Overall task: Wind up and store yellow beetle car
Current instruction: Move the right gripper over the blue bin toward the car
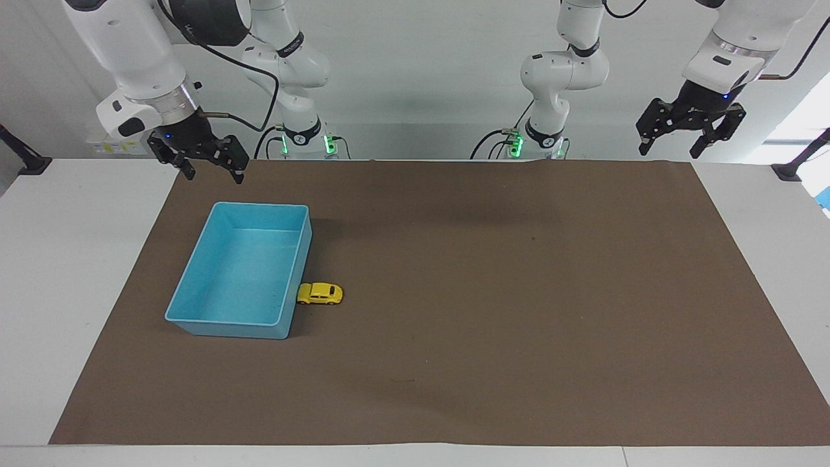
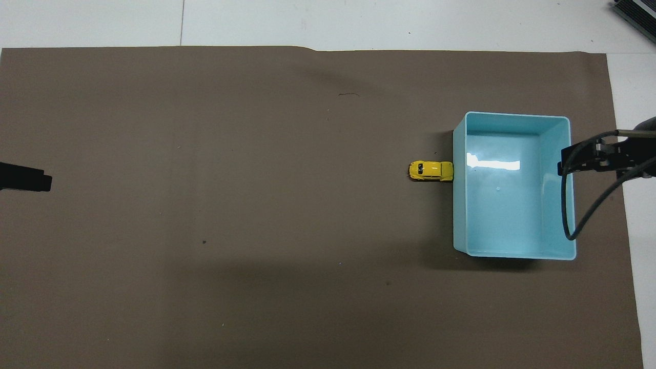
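The yellow beetle car [image 1: 320, 294] [image 2: 431, 170] stands on the brown mat [image 1: 493, 292]. It rests against the outer wall of the light blue bin [image 1: 224, 321] [image 2: 459, 205], on the side toward the left arm's end. The bin holds nothing. My right gripper [image 1: 215, 176] [image 2: 579, 159] hangs open in the air over the bin's wall at the right arm's end, holding nothing. My left gripper [image 1: 674, 149] is raised high and open over the middle of the mat's edge at the left arm's end, well away from the car. Only its tip [image 2: 31, 177] shows in the overhead view.
The mat covers most of the white table [image 1: 58, 272]. A black cable [image 2: 574, 215] loops from the right gripper over the bin's corner. A dark object [image 2: 635, 13] lies at the table's farthest corner on the right arm's end.
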